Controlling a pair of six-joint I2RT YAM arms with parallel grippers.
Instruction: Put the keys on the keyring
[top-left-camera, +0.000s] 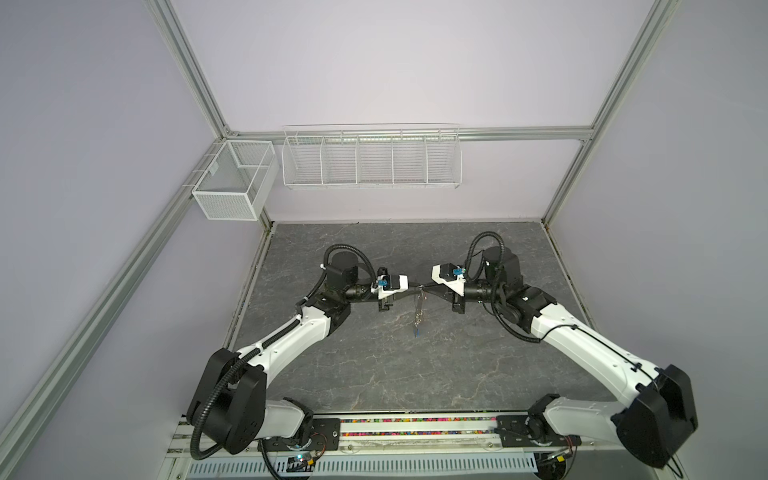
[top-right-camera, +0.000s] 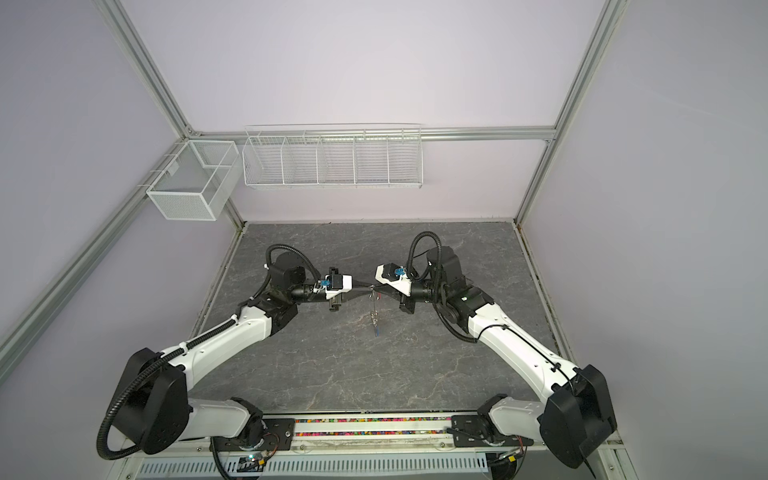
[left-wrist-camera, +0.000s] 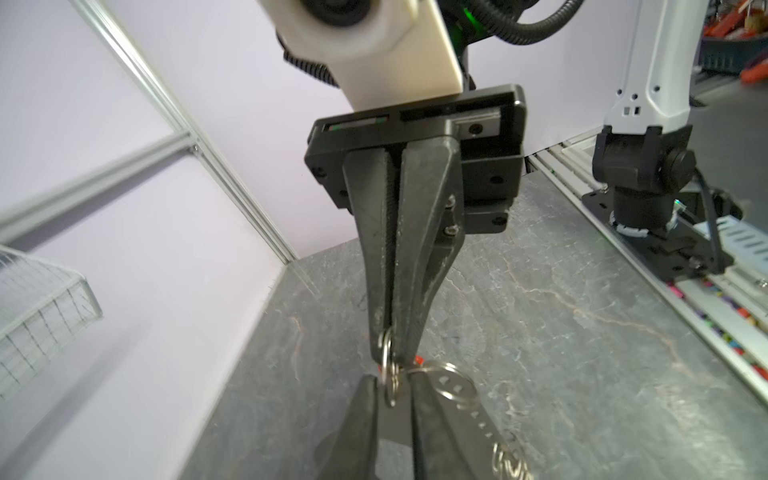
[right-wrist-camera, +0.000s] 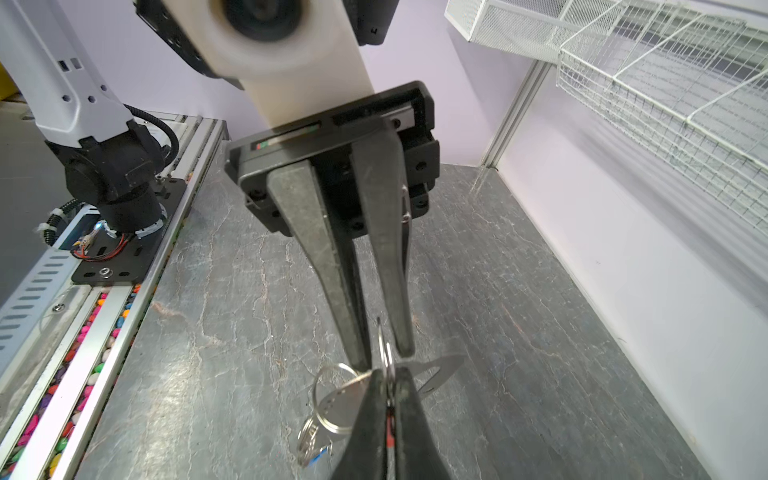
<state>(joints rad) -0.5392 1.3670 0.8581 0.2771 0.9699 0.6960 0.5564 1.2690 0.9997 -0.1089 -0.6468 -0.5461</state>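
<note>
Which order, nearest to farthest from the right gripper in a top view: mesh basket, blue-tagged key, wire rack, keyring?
1. keyring, hanging at the right gripper tips.
2. blue-tagged key, at the keyring's lower end.
3. wire rack, on the back wall.
4. mesh basket, on the left wall.

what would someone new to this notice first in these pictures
Two white-and-black robot arms meet tip to tip above the middle of the grey marbled table. The right end effector is shut on a small silver ring, facing the left end effector, and a dangling bunch of silver rings and keys hangs below. White wire baskets line the back wall.
</note>
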